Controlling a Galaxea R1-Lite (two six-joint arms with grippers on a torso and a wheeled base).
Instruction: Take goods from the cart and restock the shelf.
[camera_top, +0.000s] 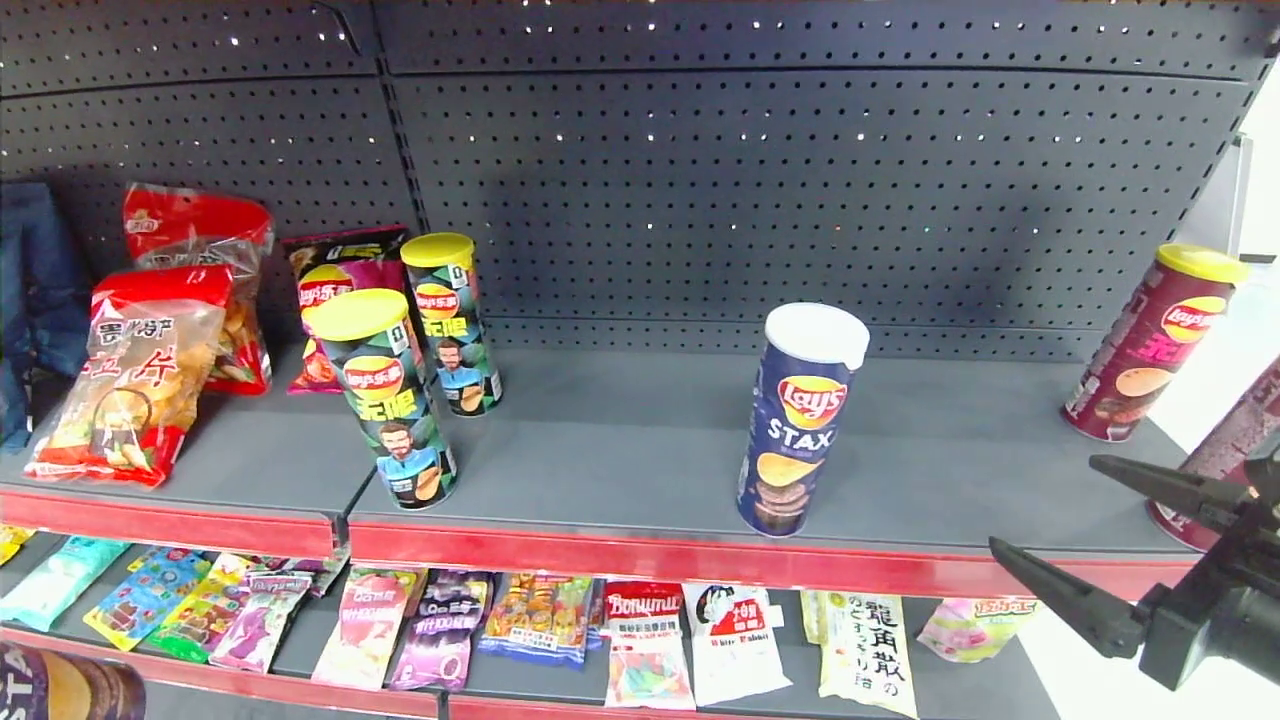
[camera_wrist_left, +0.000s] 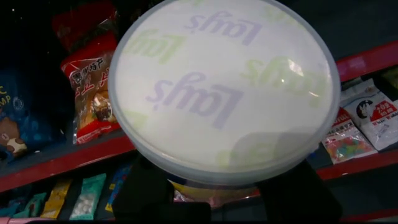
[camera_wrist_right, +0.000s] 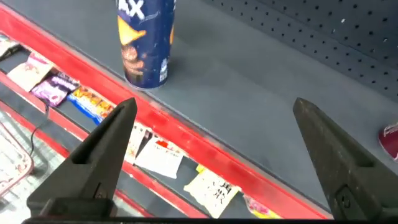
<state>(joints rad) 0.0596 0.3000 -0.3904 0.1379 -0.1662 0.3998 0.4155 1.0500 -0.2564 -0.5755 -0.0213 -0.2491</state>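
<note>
Left gripper (camera_wrist_left: 217, 198): dark fingers closed on either side of a chip can (camera_wrist_left: 224, 87). Its clear lid, printed with faint pale script, faced my wrist camera.

Right gripper (camera_top: 1042, 503): fingers spread wide, nothing between them. It hung before the right end of the red front rail (camera_top: 650, 555) of the upper shelf (camera_top: 620, 450).

A blue can (camera_top: 797, 420) with a white lid stood upright just behind the rail, right of centre, with a red-and-yellow logo and pictured crisps on its label.

Two dark green cans (camera_top: 385, 400) with yellow lids stood upright one behind the other, left of centre, each showing a bearded figure.

Far right, a maroon can (camera_top: 1150, 345) with a yellow lid stood near the back.

Far left were red snack bags (camera_top: 135, 380), and a purple bag (camera_top: 335, 290) leaned on the grey pegboard (camera_top: 800, 200).

Candy packets (camera_top: 650, 640) lay in a row on the lower shelf.
</note>
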